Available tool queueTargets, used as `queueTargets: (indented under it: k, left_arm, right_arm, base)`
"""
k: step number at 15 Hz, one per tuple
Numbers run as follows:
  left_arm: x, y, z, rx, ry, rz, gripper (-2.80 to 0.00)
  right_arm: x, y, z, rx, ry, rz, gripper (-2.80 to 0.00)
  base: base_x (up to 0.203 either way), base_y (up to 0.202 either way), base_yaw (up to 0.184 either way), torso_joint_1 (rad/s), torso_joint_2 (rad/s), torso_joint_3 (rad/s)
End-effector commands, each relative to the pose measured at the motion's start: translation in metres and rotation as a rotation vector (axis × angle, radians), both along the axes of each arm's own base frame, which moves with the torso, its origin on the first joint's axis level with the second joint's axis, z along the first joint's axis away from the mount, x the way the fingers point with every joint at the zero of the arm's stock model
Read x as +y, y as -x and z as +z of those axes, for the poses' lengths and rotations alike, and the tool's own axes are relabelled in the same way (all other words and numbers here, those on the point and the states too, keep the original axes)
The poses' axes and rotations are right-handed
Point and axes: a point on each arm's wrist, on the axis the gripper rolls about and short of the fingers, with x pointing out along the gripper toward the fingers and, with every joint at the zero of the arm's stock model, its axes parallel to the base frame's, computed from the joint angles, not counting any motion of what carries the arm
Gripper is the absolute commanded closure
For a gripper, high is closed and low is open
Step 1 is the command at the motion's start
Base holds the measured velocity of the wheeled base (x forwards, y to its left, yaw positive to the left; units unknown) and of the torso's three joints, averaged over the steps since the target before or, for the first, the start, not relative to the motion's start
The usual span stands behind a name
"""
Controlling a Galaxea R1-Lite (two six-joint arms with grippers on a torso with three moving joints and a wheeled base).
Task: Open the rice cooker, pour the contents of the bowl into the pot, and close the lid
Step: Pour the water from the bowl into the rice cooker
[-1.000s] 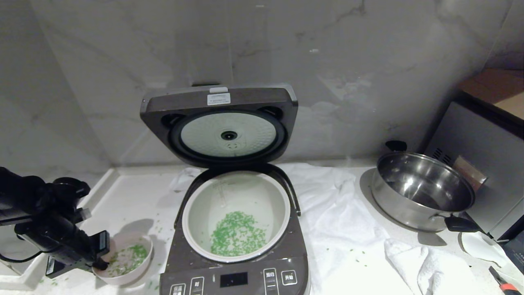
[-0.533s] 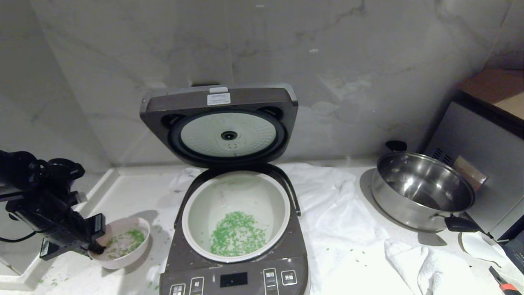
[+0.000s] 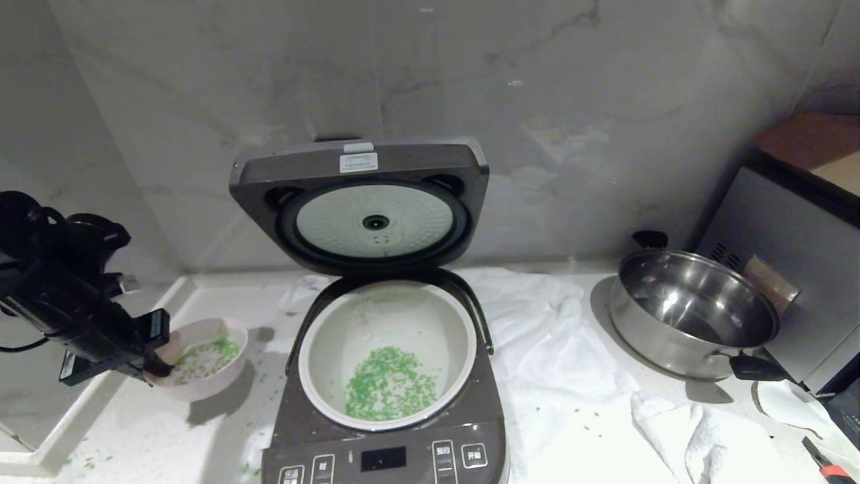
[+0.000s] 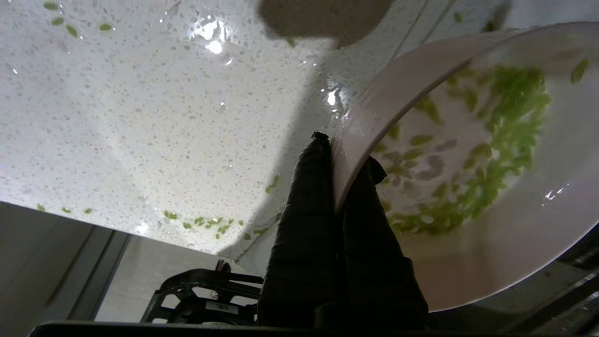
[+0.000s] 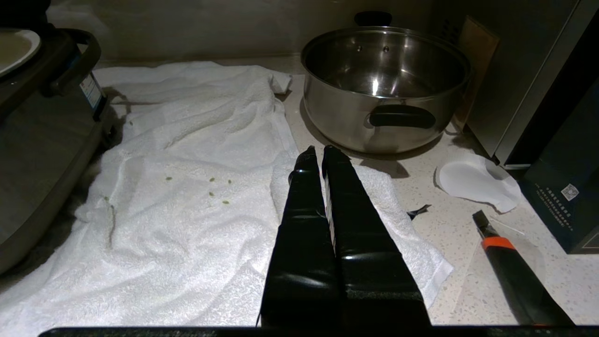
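Note:
The rice cooker (image 3: 390, 444) stands in the middle with its lid (image 3: 359, 202) swung up against the wall. Its pale pot (image 3: 388, 353) holds a patch of green bits (image 3: 388, 384). Left of the cooker, the small pink bowl (image 3: 201, 359) hangs above the counter with green bits (image 3: 205, 356) still inside. My left gripper (image 3: 158, 366) is shut on the bowl's near rim, one finger inside and one outside (image 4: 344, 154). The bowl (image 4: 491, 187) is tilted in the left wrist view. My right gripper (image 5: 323, 154) is shut and empty, resting low over the white towel (image 5: 187, 187).
A steel pan with black handles (image 3: 692, 312) stands at the right, next to a dark appliance (image 3: 799, 269). A white towel (image 3: 564, 349) lies under and right of the cooker. Loose green bits (image 4: 206, 220) are scattered on the speckled counter. An orange-banded knife (image 5: 510, 262) lies near the right edge.
My left gripper has lifted the bowl off the counter and carried it up and slightly back; its shadow now falls below it. The cooker and right arm have not moved.

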Motion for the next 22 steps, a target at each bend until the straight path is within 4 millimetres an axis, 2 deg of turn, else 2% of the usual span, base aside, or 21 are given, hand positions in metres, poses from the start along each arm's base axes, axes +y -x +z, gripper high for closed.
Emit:
queueTargets:
  k: [1,4,11,13,14,16,18,22]
  left_arm:
    - [-0.003,0.001,0.019,-0.037,-0.006,-0.002,0.0]
    - [-0.015,0.001,0.034,-0.055,-0.003,-0.021,0.0]
    - [-0.026,0.013,0.059,-0.081,0.025,-0.048,0.0]
    - [-0.03,0.017,0.063,-0.084,0.025,-0.06,0.0]
    - [-0.032,0.018,0.064,-0.082,0.026,-0.067,0.0]
    - [-0.038,0.022,0.068,-0.089,0.029,-0.077,0.0]
    - [-0.045,0.026,0.072,-0.099,0.035,-0.082,0.0]
    - [-0.054,0.032,0.076,-0.107,0.037,-0.104,0.0]
  right_arm:
    - [0.0,0.0,0.0,0.002,-0.002,0.0,0.0]
    - [0.0,0.0,0.0,0.002,0.001,0.0,0.0]
    - [0.0,0.001,0.005,-0.011,0.002,0.005,0.0]
    - [0.001,0.006,0.039,-0.046,-0.035,0.05,0.0]
    - [0.002,0.002,0.059,-0.02,-0.077,0.09,0.0]
    - [0.003,-0.019,0.098,0.066,-0.173,0.164,0.0]
    - [0.006,-0.054,0.131,0.16,-0.246,0.244,0.0]
    - [0.019,-0.139,0.161,0.354,-0.366,0.466,0.0]
  base:
    - [0.0,0.0,0.0,0.0,0.0,0.0]
    - [0.0,0.0,0.0,0.0,0.0,0.0]
    - [0.0,0.0,0.0,0.0,0.0,0.0]
    - [0.0,0.0,0.0,0.0,0.0,0.0]
    - [0.0,0.0,0.0,0.0,0.0,0.0]
    - [0.0,0.0,0.0,0.0,0.0,0.0]
    - [0.0,0.0,0.0,0.0,0.0,0.0]
    - [0.0,0.0,0.0,0.0,0.0,0.0]
